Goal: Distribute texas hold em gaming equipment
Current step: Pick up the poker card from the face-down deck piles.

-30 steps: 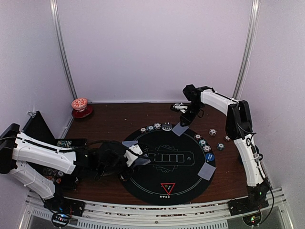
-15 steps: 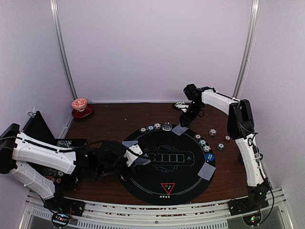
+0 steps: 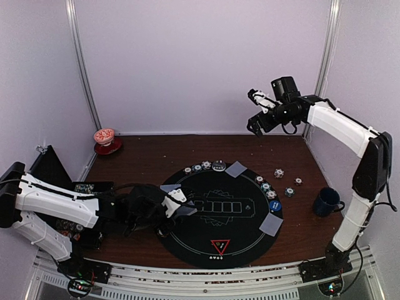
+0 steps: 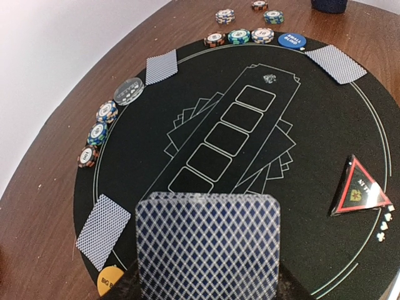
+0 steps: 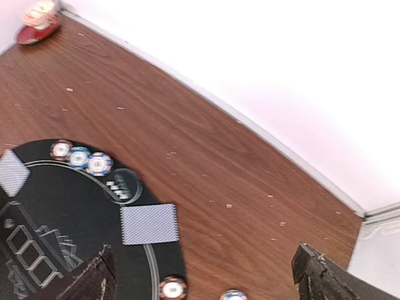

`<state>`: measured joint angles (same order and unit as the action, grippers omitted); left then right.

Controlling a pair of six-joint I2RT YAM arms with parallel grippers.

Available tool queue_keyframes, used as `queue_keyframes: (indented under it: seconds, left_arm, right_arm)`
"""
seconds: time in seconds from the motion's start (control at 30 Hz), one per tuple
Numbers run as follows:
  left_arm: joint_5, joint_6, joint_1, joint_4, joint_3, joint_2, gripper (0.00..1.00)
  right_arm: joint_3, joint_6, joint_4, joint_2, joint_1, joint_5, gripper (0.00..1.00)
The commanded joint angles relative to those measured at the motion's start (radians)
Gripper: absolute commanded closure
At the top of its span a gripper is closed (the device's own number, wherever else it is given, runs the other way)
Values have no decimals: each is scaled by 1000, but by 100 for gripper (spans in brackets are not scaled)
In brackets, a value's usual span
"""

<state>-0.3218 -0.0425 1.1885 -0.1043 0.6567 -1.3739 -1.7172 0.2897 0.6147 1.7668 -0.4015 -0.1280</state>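
Top external, right gripper (image 3: 255, 112) aloft, jaws apart

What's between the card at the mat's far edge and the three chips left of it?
A greyish round button lies there, on the mat's edge; the left wrist view shows it best.

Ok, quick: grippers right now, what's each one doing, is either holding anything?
Left gripper: holding a deck of blue-backed playing cards.
Right gripper: open, nothing between its fingers, raised in the air.
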Motion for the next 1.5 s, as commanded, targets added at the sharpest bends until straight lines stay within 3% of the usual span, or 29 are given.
queue_keyframes:
  seconds: [0.0, 0.17, 0.33, 0.47, 0.87, 1.2, 1.47]
  left_arm:
    - [-19, 4, 5, -61, 16, 23, 48]
    - [-25, 3, 5, -60, 14, 32, 48]
    - [-26, 5, 5, -61, 8, 48, 48]
    - [-18, 6, 5, -63, 7, 50, 48]
    - [-8, 10, 5, -67, 1, 61, 48]
    - [4, 11, 5, -67, 1, 62, 48]
    - [6, 11, 6, -71, 0, 62, 48]
  right_arm:
    - [92, -91, 19, -31, -11, -235, 0]
    - [232, -108, -48, -137, -65, -478, 0]
    - [385, -128, -203, -230, -192, -517, 0]
    - [447, -199, -299, -216, -253, -593, 0]
    - [305, -200, -212, 51, -449, -634, 0]
    - [224, -255, -211, 151, -486, -632, 2]
    - [188, -268, -203, 202, -486, -602, 15]
